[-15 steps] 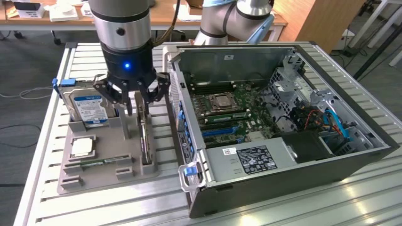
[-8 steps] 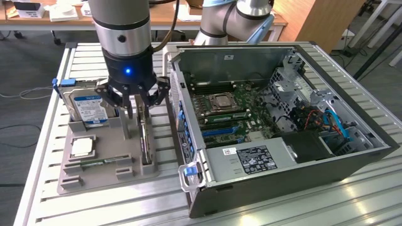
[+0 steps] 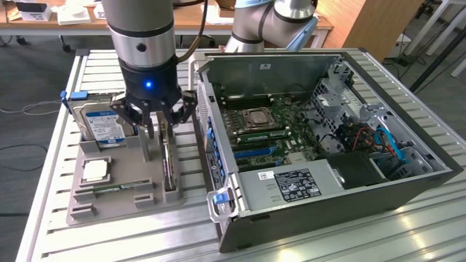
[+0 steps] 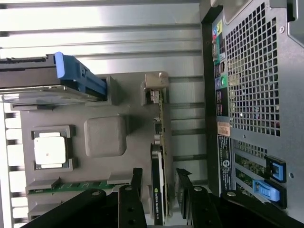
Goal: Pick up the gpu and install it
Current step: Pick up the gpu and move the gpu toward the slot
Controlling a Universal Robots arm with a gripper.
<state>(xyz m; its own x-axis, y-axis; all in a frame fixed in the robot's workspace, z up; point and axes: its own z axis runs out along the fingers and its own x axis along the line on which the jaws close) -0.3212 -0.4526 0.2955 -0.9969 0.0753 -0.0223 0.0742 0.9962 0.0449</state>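
Hand [image 3: 156, 123] spread wide, straddling the gpu [image 3: 169, 158], nothing gripped yet.

Gpu stands on edge in a slot of the grey moulded holder [image 3: 138, 204], likely so the fingers can drop either side of its thin black face; tan metal bracket at one end. Hard drive [image 3: 102, 124] in a blue caddy slotted alongside. Open tower case [image 3: 350, 213], motherboard [image 3: 269, 131] bare, just beside on the ribbed aluminium tabletop [image 3: 378, 245].
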